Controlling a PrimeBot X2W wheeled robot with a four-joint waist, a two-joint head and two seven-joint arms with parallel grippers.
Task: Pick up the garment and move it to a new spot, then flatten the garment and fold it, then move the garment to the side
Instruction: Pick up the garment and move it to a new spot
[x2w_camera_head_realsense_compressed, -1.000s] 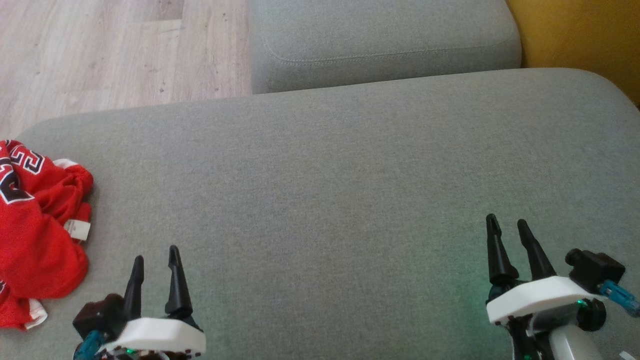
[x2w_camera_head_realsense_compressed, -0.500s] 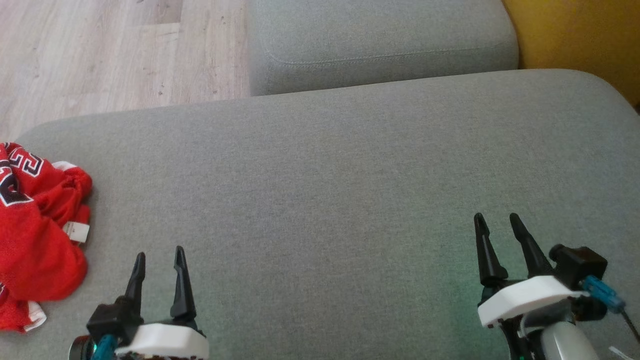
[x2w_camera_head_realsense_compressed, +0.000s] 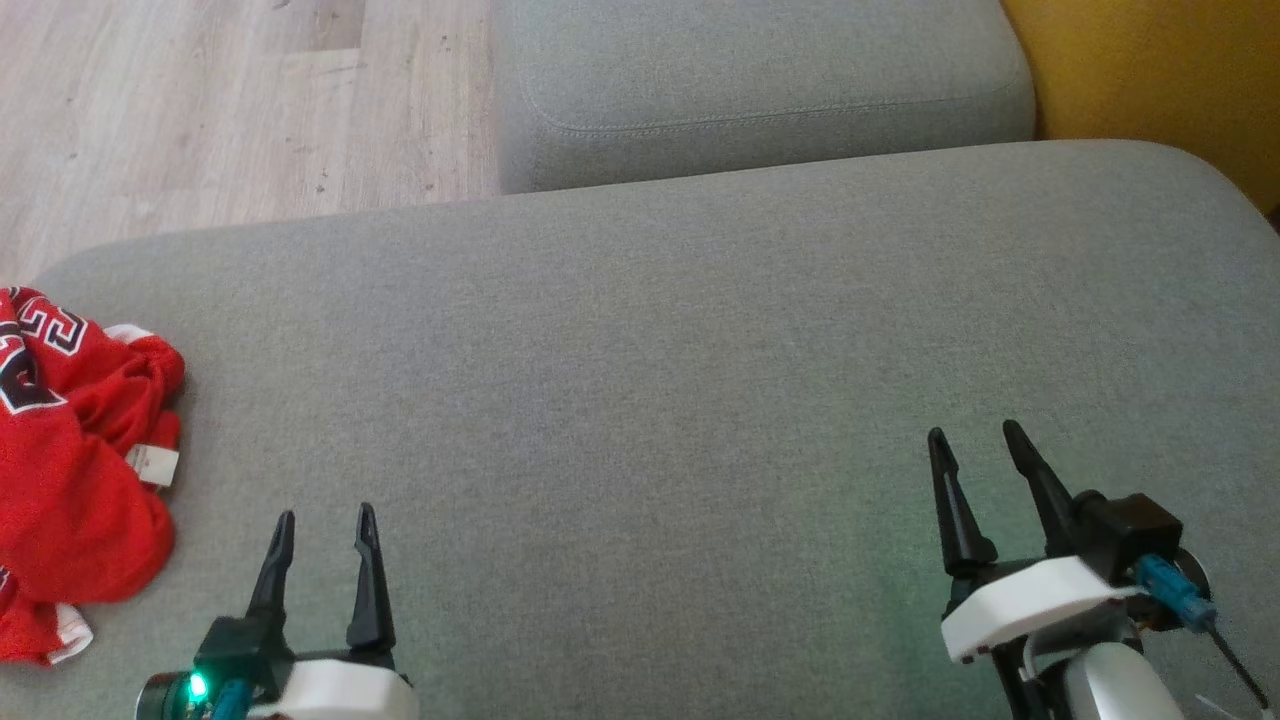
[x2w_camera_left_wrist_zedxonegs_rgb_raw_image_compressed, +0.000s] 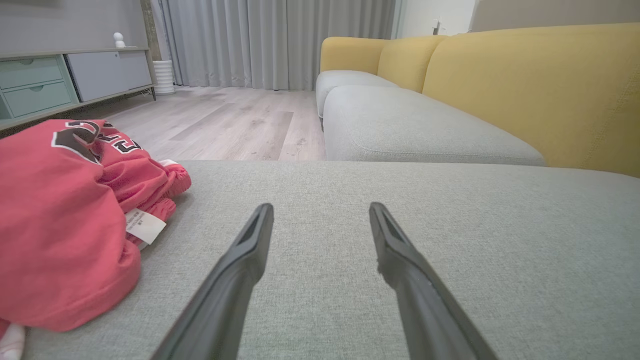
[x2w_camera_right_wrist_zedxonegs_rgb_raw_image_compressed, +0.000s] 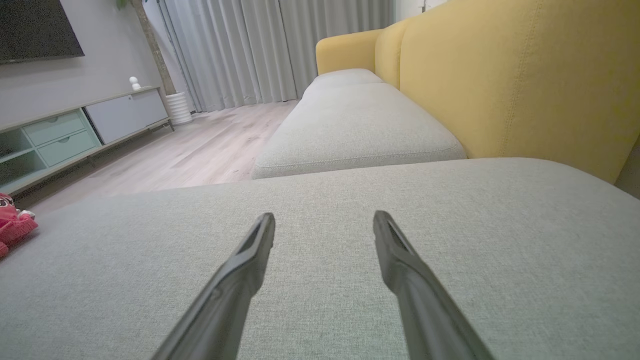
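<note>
- Left gripper, at about 7 o'clock in the head view, has its two dark fingers spread with nothing between them. The right gripper, at about 4 o'clock, is equally spread and holds nothing.
- A crumpled red garment with black-and-white lettering lies bunched at 9 o'clock on the broad grey fabric sofa cushion, near the left gripper but apart from it.
- No step looks done: pick-up, move, flattening, folding and setting aside all remain.
- The garment runs past the frame edge, so it is probably a loose heap.
- A second grey cushion sits at 12 o'clock, a yellow backrest at 1 o'clock and a pale wood floor at 11 o'clock.
- Only bare cushion lies between the left gripper and the garment.
</note>
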